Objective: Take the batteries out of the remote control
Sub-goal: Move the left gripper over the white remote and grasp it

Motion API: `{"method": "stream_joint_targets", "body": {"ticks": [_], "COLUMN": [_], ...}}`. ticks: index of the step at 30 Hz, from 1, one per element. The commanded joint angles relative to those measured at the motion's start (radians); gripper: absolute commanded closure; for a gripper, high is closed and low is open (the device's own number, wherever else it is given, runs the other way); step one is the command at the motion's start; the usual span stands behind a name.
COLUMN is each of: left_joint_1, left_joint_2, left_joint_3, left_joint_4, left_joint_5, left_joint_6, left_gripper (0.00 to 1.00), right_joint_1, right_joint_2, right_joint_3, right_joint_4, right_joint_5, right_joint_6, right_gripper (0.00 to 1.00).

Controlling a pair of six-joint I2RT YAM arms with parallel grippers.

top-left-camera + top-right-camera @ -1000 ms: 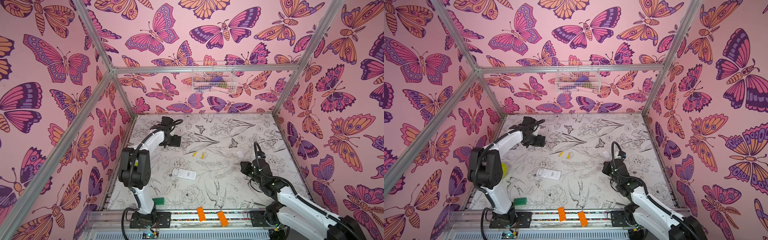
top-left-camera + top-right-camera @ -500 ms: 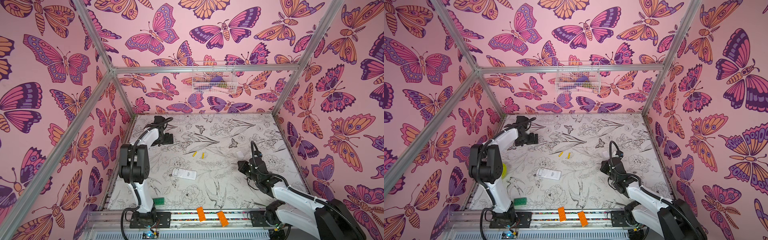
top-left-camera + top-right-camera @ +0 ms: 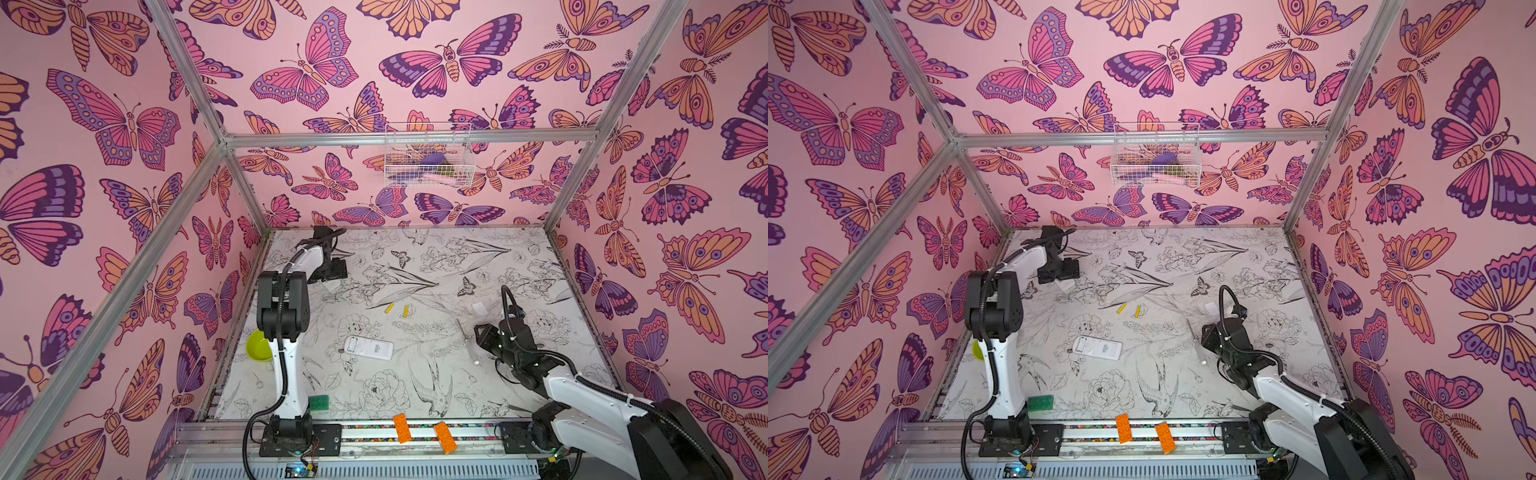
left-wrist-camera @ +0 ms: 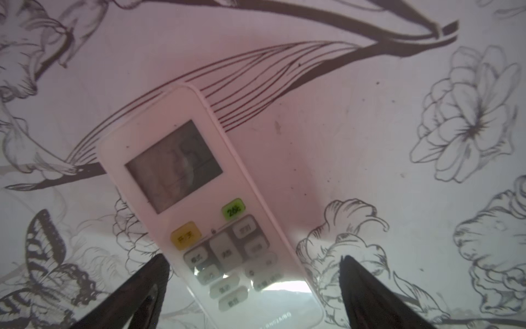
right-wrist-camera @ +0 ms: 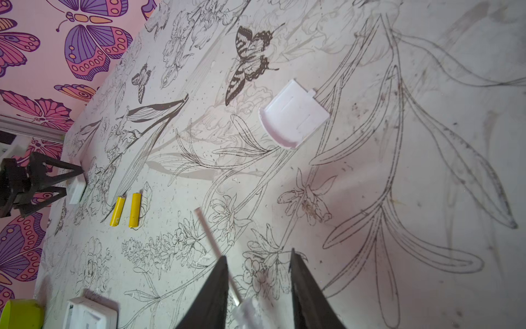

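Two left fingers (image 4: 136,296) stood wide apart, one on each side of a white remote (image 4: 199,199) that lay buttons-up, and held nothing. The right fingers (image 5: 210,296) were a little apart, with the screwdriver (image 5: 210,239) loose between them. Farther out, two yellow batteries (image 5: 134,209) lay on the surface (image 3: 415,374) near a second remote (image 3: 369,347). I think half the job was left.

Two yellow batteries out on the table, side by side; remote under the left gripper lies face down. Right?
Not quite. The remote under the left gripper lies face up: the left wrist view shows its display and buttons. The rest holds: the two yellow batteries lie side by side on the table.
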Motion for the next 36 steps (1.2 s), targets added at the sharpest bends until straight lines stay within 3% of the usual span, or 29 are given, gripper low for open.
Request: {"method": "stream_joint_targets", "body": {"ticks": [1,11,17,21,30,36], "left_joint_1": [0.006,0.006,0.005,0.004,-0.003,-0.003], "left_joint_2": [0.039,0.043,0.026,0.000,-0.125,-0.242], "left_joint_3": [0.036,0.037,0.017,0.008,-0.035,-0.123], "left_joint_4": [-0.058,-0.064,-0.058,-0.058,-0.055,-0.015], "left_joint_5": [-0.017,0.008,0.019,0.037,0.109,0.189], "left_joint_6": [-0.013,-0.018,-0.021,-0.035,-0.078,-0.130], "left_gripper": [0.08,0.31,0.43,0.50,0.57,0.58], "right_joint_1": [-0.012,-0.012,-0.012,-0.011,-0.006,0.076], "right_joint_2": [-0.024,-0.110,-0.113,-0.108,-0.106,-0.098], "right_joint_3": [-0.007,-0.016,0.000,0.010,0.036,0.068], "right_joint_4": [-0.041,-0.093,-0.109,-0.111,-0.070,-0.033], "right_joint_5": [0.027,0.036,0.019,0.000,-0.092,-0.044], "right_joint_6": [-0.021,-0.041,-0.060,-0.077,-0.069,-0.054], "right_gripper": [0.61,0.57,0.49,0.38,0.28,0.29]}}
